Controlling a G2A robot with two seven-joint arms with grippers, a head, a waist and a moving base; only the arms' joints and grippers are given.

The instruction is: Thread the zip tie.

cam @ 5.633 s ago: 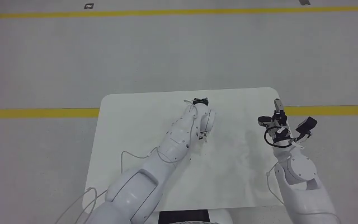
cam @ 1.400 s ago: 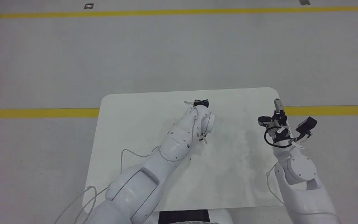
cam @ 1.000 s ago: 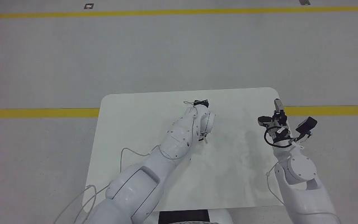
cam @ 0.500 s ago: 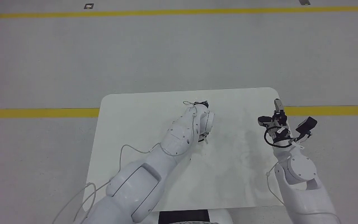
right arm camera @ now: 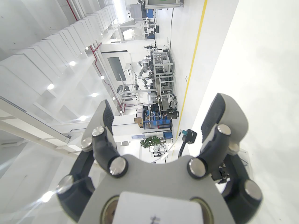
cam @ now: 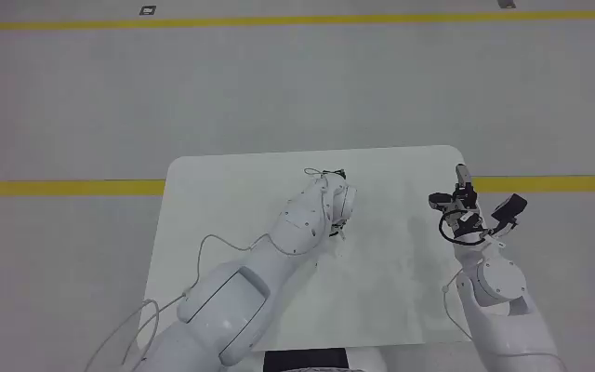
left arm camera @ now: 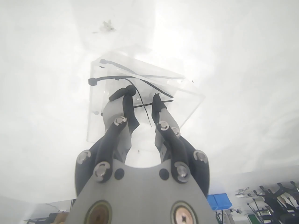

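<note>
A small clear plastic box (left arm camera: 141, 62) holds several black zip ties (left arm camera: 109, 78) on the white table (cam: 223, 214). My left gripper (left arm camera: 142, 100) reaches down into the box, open by a narrow gap. One thin zip tie (left arm camera: 144, 104) lies across the gap from one fingertip to the other, and another strand curves down between them. From above, the left gripper (cam: 333, 174) is at the table's middle back. My right gripper (right arm camera: 163, 113) is open and holds nothing. It is raised at the table's right edge (cam: 456, 191), pointing away over the floor.
A faint dark smudge (left arm camera: 106, 26) marks the table beyond the box. Bare table surface lies between the two arms. Yellow floor lines (cam: 84, 187) run past the table's sides and far beyond it.
The left arm has shifted slightly at the box, its forearm swinging a little while the gripper stays over the zip ties. The right arm has not moved.
</note>
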